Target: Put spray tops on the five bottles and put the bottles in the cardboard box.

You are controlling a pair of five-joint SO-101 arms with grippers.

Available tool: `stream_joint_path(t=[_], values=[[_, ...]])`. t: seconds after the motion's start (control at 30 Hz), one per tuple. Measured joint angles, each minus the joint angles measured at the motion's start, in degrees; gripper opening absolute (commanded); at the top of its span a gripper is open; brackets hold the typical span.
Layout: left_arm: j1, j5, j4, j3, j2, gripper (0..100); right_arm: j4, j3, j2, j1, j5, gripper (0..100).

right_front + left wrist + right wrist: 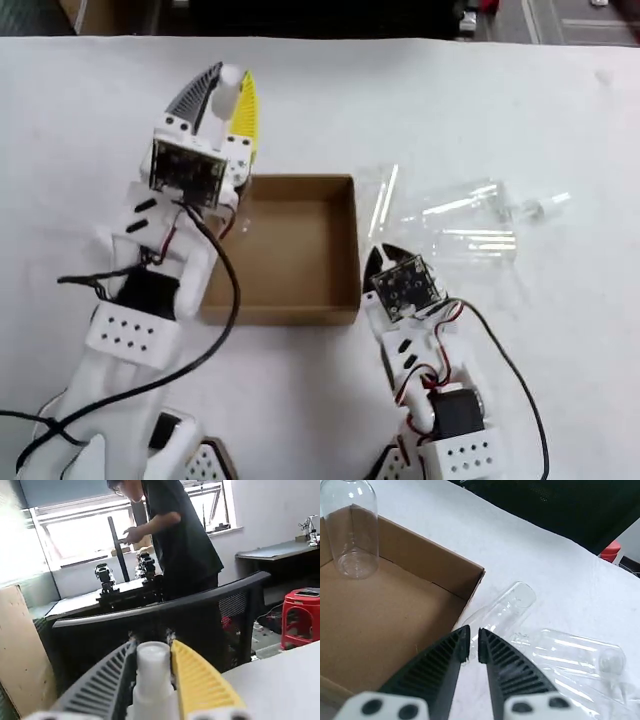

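- Over far-left corner of box (300,181): left gripper (231,72) clamped on white spray top (152,667) of one bottle (354,530)
- Bottle hanging upright just inside box wall; unclear whether resting on box floor
- Beside right wall of box: right gripper (472,642), fingers almost together, nothing held
- Just past it on table (520,90): loose bottles (455,225) lying in a cluster, exact count hard to tell; one apparently with a cap (543,206) fitted
- Status estimate: first bottle capped and at the box, not let go yet
- Left to do: release it, cap the uncapped ones, box the rest, so most of the job ahead
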Motion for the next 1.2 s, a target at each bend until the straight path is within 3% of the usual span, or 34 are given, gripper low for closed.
stream_joint_path(t=[0.83,1.07,1.2], values=[[0.00,0.00,0.00,2.11,5.80,3,0.00,0.00,0.00,0.00,0.00,1.8],[0.00,0.09,0.00,2.99,5.80,15,0.00,0.00,0.00,0.00,0.00,1.8],[0.00,3.52,0.00,4.66,5.71,15,0.00,0.00,0.00,0.00,0.00,1.8]])
